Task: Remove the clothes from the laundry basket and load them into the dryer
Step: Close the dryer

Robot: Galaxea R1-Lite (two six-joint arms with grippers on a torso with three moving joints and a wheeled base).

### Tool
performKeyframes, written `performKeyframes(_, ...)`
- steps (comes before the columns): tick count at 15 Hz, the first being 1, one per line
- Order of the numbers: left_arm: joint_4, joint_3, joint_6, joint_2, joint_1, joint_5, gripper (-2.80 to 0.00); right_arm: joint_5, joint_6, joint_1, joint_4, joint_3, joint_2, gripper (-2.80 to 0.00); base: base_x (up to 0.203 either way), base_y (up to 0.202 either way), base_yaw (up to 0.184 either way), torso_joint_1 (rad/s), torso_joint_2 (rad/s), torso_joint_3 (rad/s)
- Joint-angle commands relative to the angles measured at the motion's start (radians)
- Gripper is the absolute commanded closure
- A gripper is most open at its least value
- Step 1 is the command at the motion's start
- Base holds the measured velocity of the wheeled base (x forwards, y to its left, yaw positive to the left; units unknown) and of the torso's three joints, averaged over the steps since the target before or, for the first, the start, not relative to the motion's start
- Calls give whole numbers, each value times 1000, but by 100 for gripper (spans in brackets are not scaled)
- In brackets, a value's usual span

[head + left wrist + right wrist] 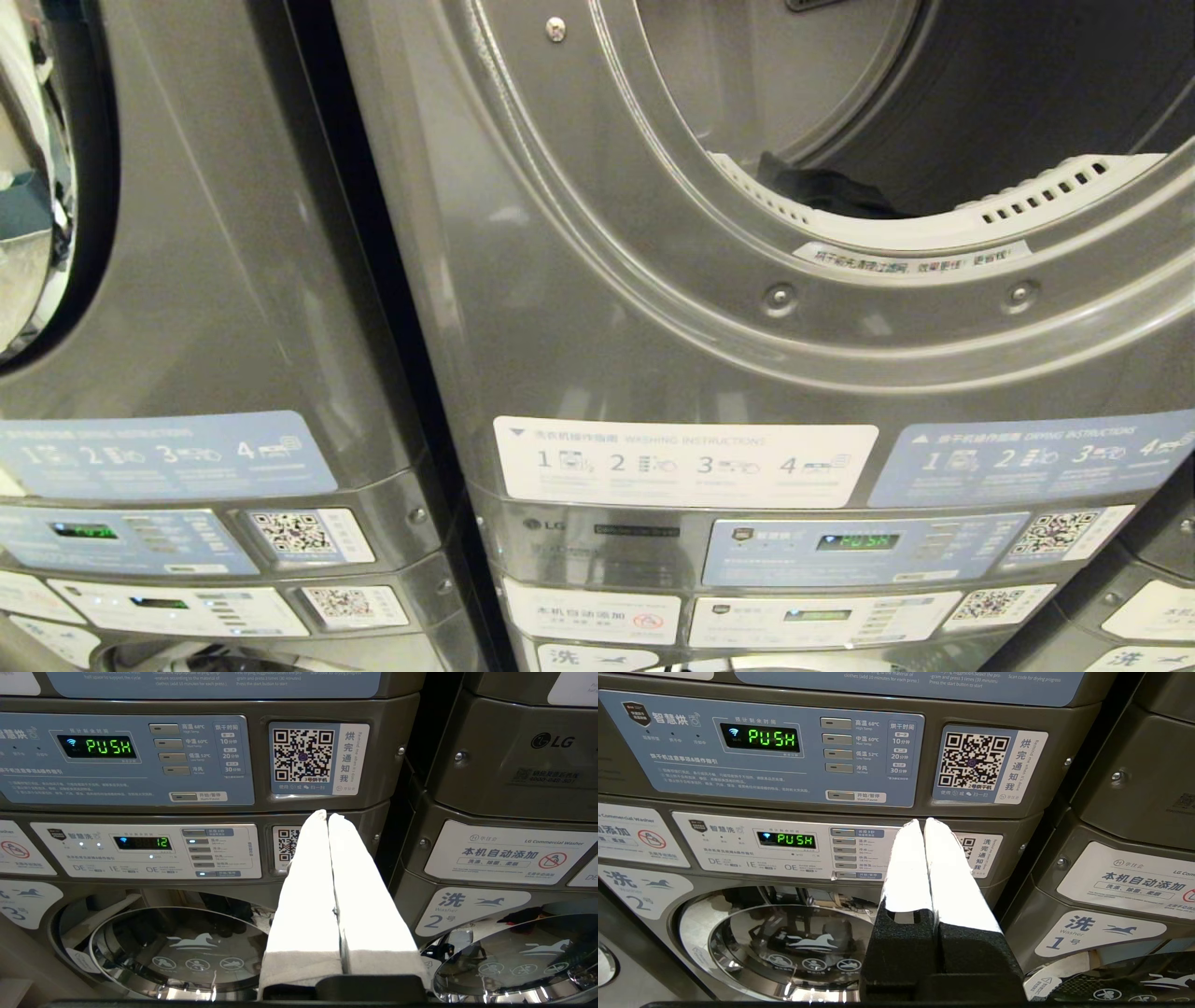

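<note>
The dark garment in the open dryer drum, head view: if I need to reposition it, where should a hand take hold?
Grip the raised fold of the dark crumpled garment where it humps above the white perforated lint-filter rim, probably coming in through the round grey door opening from the front and over that rim. The rest of it lies hidden behind the rim.

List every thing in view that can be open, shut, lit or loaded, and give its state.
Grey front-loading dryer: door open, drum exposed.
Dark garment: lying inside the drum, at its front rim.
Green dryer display: lit, reads PUSH.
Left gripper: white fingers shut, empty.
Right gripper: fingers shut, empty.
Round glass washer door: shut.
</note>
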Motion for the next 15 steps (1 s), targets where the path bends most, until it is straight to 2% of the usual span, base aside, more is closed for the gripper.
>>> performKeyframes(1, -1, 0, 1, -2, 0, 0, 0, 1, -1, 0, 0, 0, 0, 0, 0, 0, 0, 0, 0, 0)
performKeyframes(15, -1, 0, 0, -1, 0, 0, 0, 0, -4, 0, 0, 0, 0, 0, 0, 0, 0, 0, 0, 0)
